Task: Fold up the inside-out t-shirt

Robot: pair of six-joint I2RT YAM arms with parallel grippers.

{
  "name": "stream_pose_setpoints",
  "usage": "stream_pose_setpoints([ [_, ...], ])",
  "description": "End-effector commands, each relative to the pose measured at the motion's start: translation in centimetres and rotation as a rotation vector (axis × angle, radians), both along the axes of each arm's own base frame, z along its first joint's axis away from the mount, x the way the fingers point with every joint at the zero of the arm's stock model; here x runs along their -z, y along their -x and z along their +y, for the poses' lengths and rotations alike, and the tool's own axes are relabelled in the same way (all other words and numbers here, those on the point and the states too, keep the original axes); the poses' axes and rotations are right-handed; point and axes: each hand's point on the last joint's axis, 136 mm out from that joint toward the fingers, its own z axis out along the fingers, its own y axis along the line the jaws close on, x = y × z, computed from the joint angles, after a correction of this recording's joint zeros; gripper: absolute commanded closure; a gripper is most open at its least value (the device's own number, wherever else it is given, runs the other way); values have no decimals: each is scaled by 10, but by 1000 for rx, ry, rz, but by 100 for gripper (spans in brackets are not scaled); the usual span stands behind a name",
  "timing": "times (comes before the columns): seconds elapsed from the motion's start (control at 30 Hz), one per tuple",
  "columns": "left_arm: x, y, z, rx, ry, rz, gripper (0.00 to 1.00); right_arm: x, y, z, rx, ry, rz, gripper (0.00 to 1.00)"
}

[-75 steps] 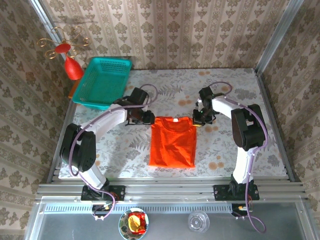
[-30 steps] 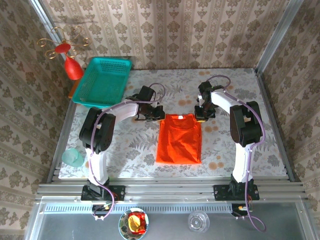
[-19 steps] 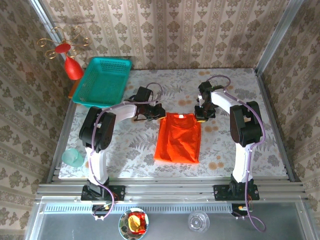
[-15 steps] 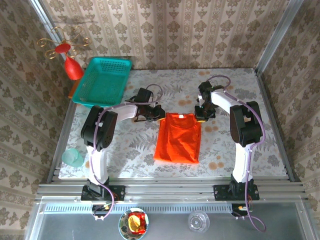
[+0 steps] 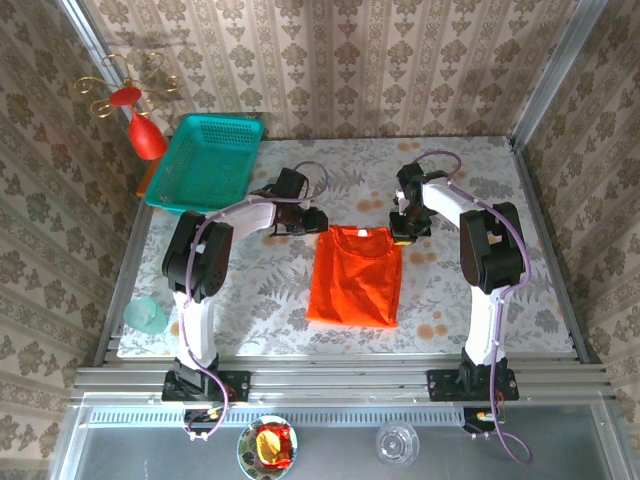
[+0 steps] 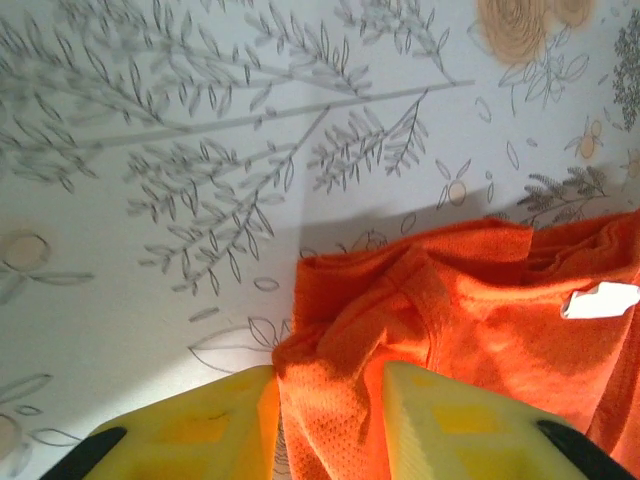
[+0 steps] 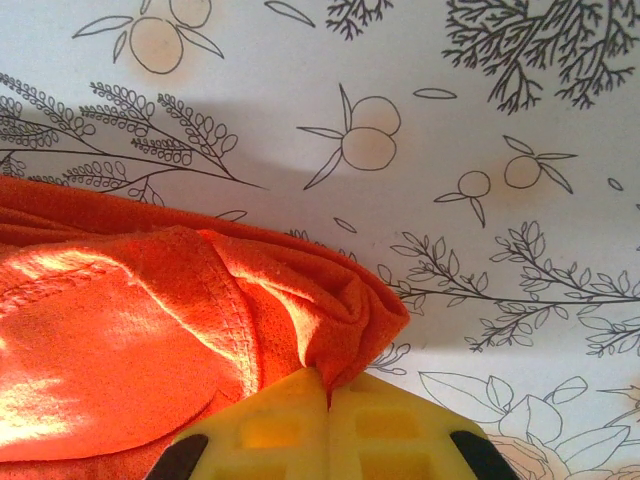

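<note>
A bright orange-red, short-sleeved t-shirt of soft fabric (image 5: 355, 275) is lying as a narrow panel at the middle of the counter (image 5: 250, 290), collar end away from the arms. The left gripper (image 6: 328, 378) is sitting at its far left corner, yellow fingers (image 6: 200, 430) standing apart with cloth loose between them. The right gripper (image 7: 327, 385) is pinching the far right corner, fingers pressed together on fabric. The side folds look done; the next move likely calls for releasing, then bringing one end over the other. A white cloth printed with grey leaves and orange fruit is covering the counter. Beige damask wallpaper is surrounding it, and a teal plastic mesh basket (image 5: 205, 165) is resting at the far left.
</note>
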Motion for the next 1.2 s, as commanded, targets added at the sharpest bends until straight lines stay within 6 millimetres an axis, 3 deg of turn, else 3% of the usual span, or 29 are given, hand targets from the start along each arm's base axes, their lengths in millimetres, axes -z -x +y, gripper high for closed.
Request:
stream_pose_setpoints([
  [0.0, -13, -1, 5, 50, -98, -61, 64, -11, 2, -5, -17, 20, -5, 99],
  [0.37, 19, 8, -13, 141, -174, 27, 53, -12, 1, -5, -18, 24, -3, 98],
  [0.53, 33, 17, -8, 147, -264, 55, 51, -11, 1, -6, -18, 26, 0, 98],
  [0.63, 27, 18, -7, 146, -278, 38, 50, -10, 2, -5, -20, 26, 3, 99],
  [0.77, 4, 10, -3, 110, -282, -32, 48, -8, 2, -6, -20, 28, 4, 99],
  [0.93, -19, 3, 18, 29, -337, -94, 39, -8, 2, -7, -19, 31, 3, 99],
  [1.03, -17, 5, 25, 7, -333, -65, 37, -7, 0, -7, -30, 34, 2, 99],
  [1.17, 0, 14, 24, 13, -321, 4, 37, -9, -9, -10, -53, 60, -3, 99],
])
